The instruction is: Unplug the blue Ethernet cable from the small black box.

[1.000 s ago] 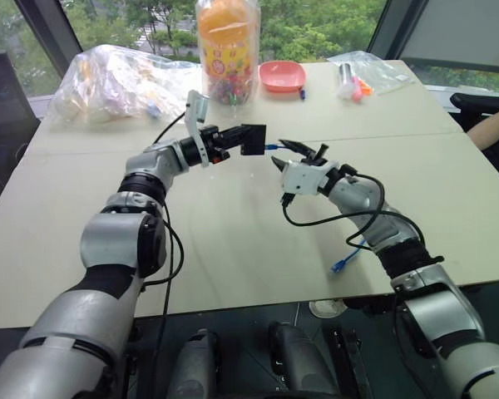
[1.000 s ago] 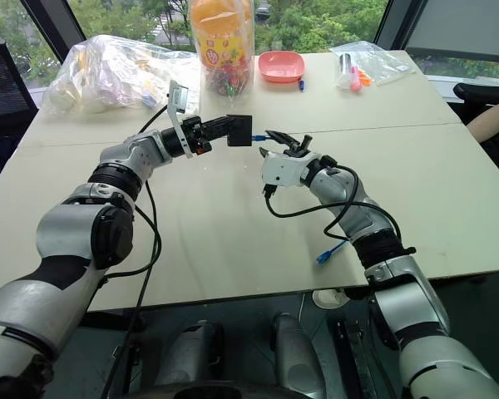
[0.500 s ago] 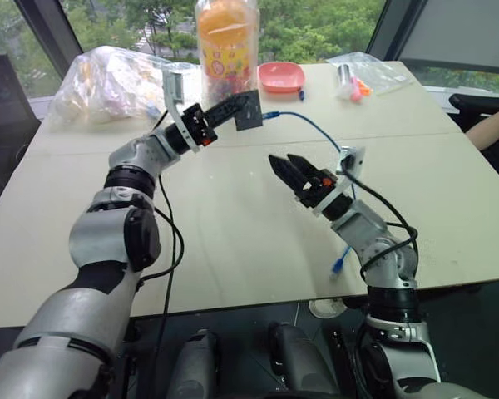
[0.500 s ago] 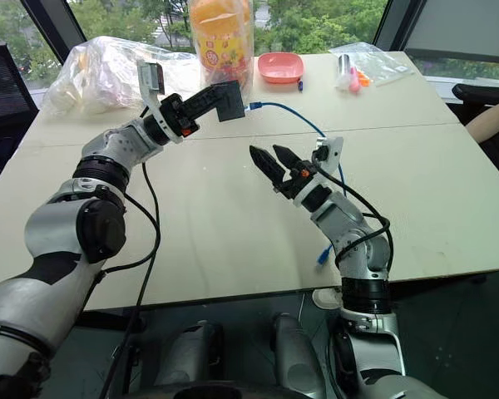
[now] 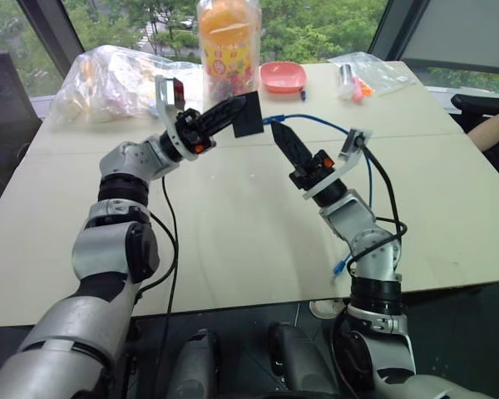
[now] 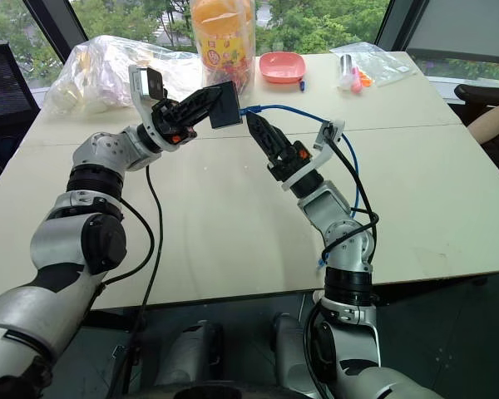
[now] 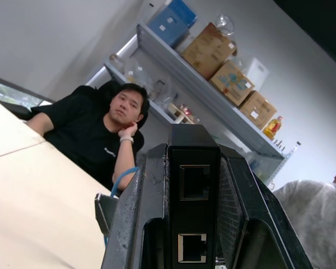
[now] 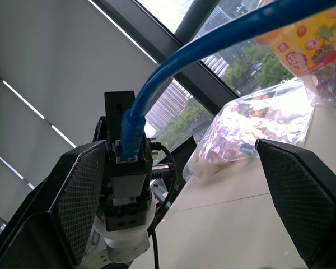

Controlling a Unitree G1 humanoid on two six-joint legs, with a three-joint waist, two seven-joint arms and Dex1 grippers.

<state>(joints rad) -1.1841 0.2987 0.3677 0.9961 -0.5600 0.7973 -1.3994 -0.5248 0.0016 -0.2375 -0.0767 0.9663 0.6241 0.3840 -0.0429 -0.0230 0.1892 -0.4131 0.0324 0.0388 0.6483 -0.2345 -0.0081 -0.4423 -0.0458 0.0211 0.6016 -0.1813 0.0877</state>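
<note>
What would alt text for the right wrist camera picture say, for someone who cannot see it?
A blue Ethernet cable is plugged into a small black box held up by the left gripper. The right gripper's fingers stand wide apart either side, with a clear plastic bag on the table behind.

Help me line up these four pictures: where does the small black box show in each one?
Left eye view: small black box upper middle, clamped in the left pincer.
Right eye view: box upper middle, left of centre.
Left wrist view: box lower middle, its two ports facing the camera.
Right wrist view: box at left.
Shared landmark: the blue cable, plugged into the box.
</note>
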